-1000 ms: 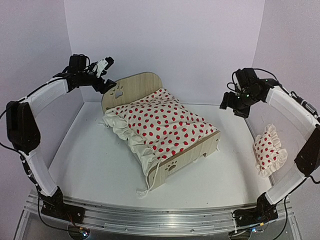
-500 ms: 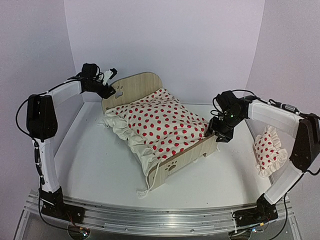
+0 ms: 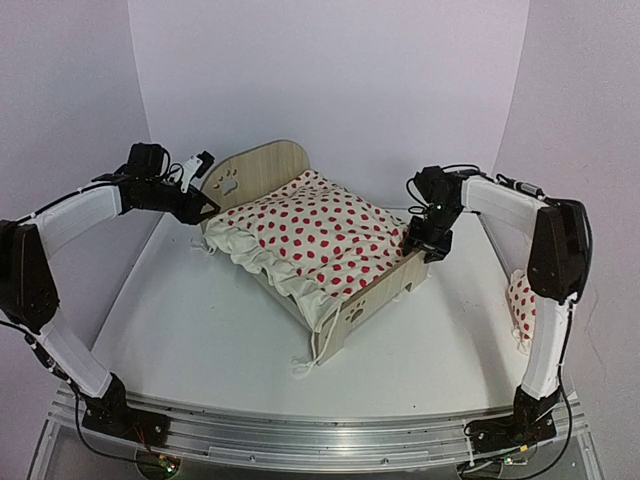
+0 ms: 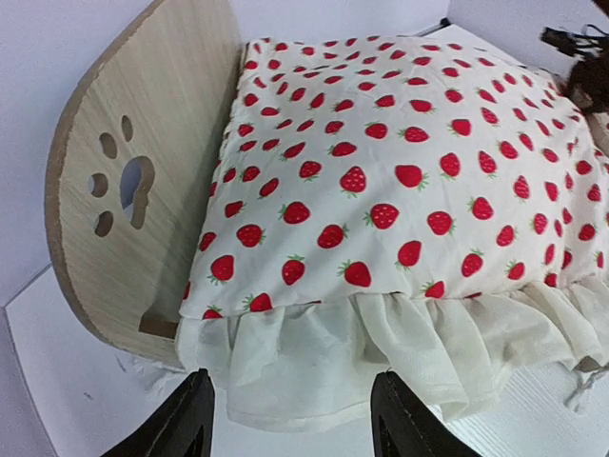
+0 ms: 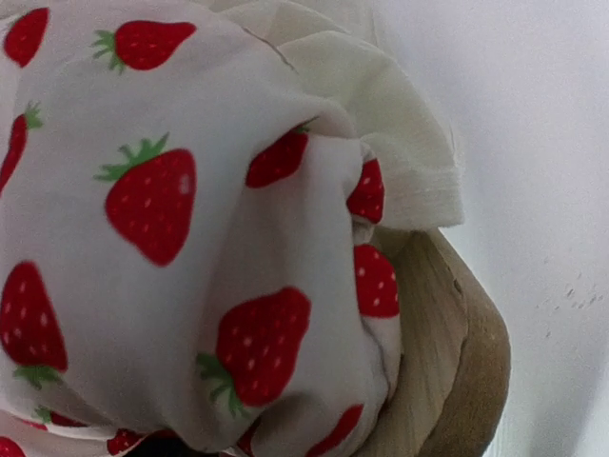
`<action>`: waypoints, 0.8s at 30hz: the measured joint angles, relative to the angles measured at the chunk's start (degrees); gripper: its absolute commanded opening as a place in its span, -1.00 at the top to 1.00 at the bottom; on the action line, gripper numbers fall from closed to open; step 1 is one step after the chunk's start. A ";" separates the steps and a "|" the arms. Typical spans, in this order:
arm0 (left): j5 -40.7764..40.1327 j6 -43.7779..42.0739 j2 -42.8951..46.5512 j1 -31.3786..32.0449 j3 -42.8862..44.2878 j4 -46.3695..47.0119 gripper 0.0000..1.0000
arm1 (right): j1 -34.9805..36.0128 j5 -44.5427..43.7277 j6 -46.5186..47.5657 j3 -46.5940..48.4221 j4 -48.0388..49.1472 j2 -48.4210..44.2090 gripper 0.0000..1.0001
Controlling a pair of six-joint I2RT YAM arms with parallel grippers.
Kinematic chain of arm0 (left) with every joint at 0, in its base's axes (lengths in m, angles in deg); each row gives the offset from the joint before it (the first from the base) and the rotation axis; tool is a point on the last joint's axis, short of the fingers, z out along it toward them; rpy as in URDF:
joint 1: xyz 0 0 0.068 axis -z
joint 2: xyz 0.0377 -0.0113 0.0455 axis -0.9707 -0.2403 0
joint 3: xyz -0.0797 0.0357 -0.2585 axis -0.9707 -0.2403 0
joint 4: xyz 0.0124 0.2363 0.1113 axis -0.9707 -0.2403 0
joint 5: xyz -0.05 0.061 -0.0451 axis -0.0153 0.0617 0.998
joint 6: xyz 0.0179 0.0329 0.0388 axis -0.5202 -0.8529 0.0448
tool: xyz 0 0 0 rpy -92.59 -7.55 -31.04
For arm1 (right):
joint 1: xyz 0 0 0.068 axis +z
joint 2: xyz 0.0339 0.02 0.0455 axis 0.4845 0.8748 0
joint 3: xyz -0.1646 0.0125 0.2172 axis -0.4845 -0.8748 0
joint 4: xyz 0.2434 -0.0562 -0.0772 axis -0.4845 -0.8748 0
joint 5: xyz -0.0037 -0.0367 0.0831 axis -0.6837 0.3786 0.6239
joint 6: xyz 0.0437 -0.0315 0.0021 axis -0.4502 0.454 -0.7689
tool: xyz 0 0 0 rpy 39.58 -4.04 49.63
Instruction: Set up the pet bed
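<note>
The pet bed (image 3: 375, 300) sits mid-counter, set at an angle, with its headboard (image 3: 250, 172) toward the back left. It has swung and shifted a little from where it lay a second ago, and its footboard (image 3: 372, 298) now points more to the right. Both arms have come in and bracket it. The left end effector (image 3: 197, 203) is high beside the headboard's outer edge. Its fingers (image 4: 186, 424) are apart with nothing between them, and the duvet's ruffle (image 4: 400, 352) hangs just ahead. The right end effector (image 3: 425, 240) presses at the far footboard corner. Its wrist view is filled with fabric, so whether it grips cloth or wood cannot be told. This is probably a two-sided repositioning of the frame rather than a finished step.

The frame holds the strawberry-print duvet (image 3: 320, 230), which is bunched and spilling over the near rail and covers whatever lies beneath. The pillow (image 3: 520, 300) lies outside the bed at the right edge of the counter (image 3: 200, 320), partly hidden behind the right arm.
</note>
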State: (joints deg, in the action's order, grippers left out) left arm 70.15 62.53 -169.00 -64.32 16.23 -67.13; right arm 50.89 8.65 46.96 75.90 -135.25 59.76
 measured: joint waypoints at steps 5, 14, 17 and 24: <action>1.81 0.11 6.45 1.26 -6.56 0.13 -0.34 | -3.05 -0.68 2.41 12.91 -9.62 8.31 -0.04; -5.63 -2.89 -3.38 -4.05 8.51 3.67 -0.67 | -4.33 -6.88 5.75 9.55 -4.13 5.51 -0.28; -4.76 -4.84 -11.08 -4.59 15.33 2.88 -0.64 | -3.79 -7.92 7.70 6.33 -0.91 1.43 -0.34; 0.19 -6.43 -23.74 -4.17 25.15 0.19 -0.48 | -3.23 -6.90 8.36 0.29 4.86 -9.00 -0.34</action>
State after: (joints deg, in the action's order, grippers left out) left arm 70.34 56.10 -192.74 -68.49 41.38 -66.94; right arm 47.66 1.76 55.32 76.19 -130.39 50.76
